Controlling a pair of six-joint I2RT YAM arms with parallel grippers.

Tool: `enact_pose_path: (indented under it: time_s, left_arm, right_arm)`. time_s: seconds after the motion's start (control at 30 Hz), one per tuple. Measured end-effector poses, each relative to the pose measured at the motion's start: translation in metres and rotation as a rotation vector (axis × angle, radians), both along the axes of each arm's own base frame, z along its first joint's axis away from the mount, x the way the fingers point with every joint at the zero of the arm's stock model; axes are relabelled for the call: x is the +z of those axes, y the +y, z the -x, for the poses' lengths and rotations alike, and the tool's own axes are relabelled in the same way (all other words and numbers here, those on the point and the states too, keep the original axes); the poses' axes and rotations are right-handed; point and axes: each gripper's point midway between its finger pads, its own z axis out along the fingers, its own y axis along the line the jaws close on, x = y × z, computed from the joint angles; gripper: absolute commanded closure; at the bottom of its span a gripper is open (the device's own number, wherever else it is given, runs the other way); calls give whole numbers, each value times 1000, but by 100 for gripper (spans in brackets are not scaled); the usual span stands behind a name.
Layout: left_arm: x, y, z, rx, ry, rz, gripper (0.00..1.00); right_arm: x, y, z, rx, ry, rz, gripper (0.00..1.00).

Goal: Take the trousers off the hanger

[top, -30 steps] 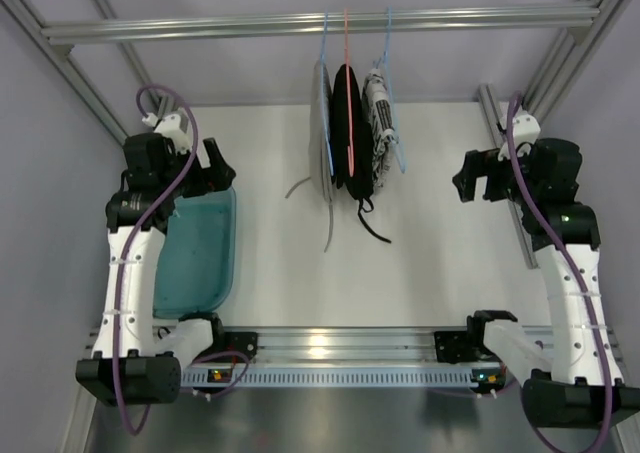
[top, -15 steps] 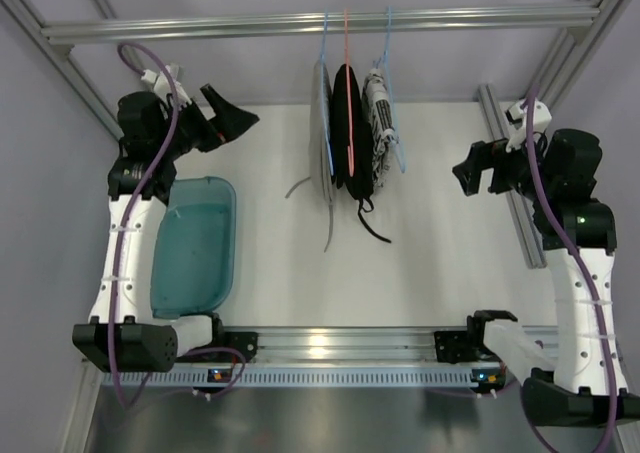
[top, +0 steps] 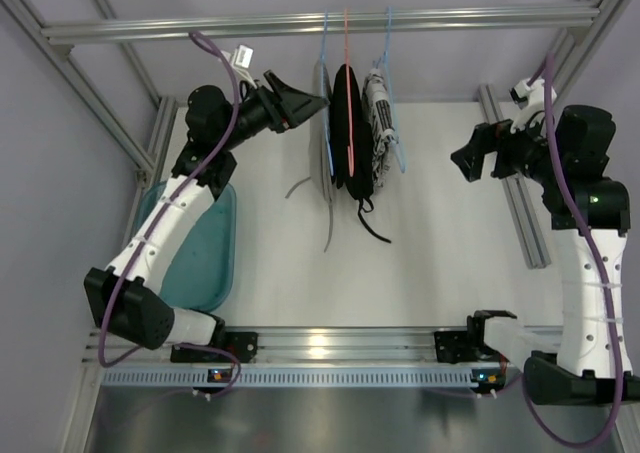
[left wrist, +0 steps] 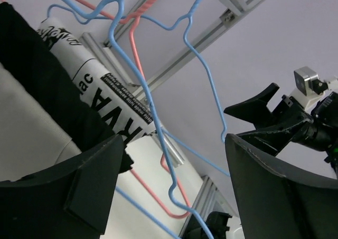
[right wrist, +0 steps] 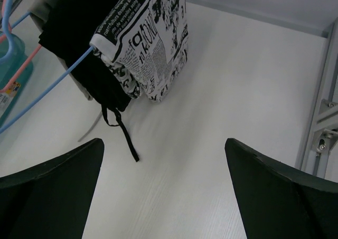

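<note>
Change, left arm: has swung off the teal tray [top: 200, 248] at the desk's [top: 440, 263] left edge and reached right, toward the middle of the rail [top: 200, 25].
Left arm pose: stretched up and rightward, elbow above the tray.
Left gripper [top: 303, 101]: jaws apart, nothing clamped; tips just beside the trousers' top.
Trousers [top: 322, 138]: draped on the hanger [top: 325, 48], leftmost of three on the rail, above the desk's far edge; drawstrings [top: 329, 231] dangle below.
Neighbours: black garment [top: 347, 138], then patterned garment [top: 377, 123].
Right gripper [top: 477, 159]: jaws wide, empty; hardly moved, near the desk's right edge, well apart from the garments.
</note>
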Motion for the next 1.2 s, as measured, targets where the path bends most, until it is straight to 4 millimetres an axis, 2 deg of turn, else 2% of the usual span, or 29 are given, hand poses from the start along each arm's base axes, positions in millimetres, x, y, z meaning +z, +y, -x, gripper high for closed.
enact_pose_path:
  time_s: [0.17,0.37,0.6,0.73,0.77,0.8,0.93,1.07,1.1,1.2]
  left_arm:
    - [-6,-19,-12,-58,43,73,31]
    - [-14,-31,-23,-95,120,139,46]
    - [0,-35,-23,-124,140,212,57]
    - [4,-36,-21,-138,164,240,69]
    - [4,-36,-21,-140,173,246,77]
    - [4,-36,-21,-142,185,253,79]
    - [6,-37,-19,-152,198,265,80]
    - [14,-37,-18,-158,195,281,94]
    - [14,-37,-18,-161,199,284,100]
    - [22,-38,-20,-165,176,285,100]
  right_arm:
    - [15,1,1,7,-30,-3,1]
    - [14,2,1,5,-22,-12,0]
    - [12,2,-1,4,-11,-19,1]
    - [12,2,-2,2,-6,-25,1]
    - [12,3,-2,3,-5,-26,1]
    - [12,3,-2,3,-5,-27,1]
    - [11,4,-3,5,0,-34,0]
    - [13,6,-2,16,-3,-42,1]
    - [13,7,-1,20,-4,-44,1]
    - [14,8,-1,29,-5,-52,0]
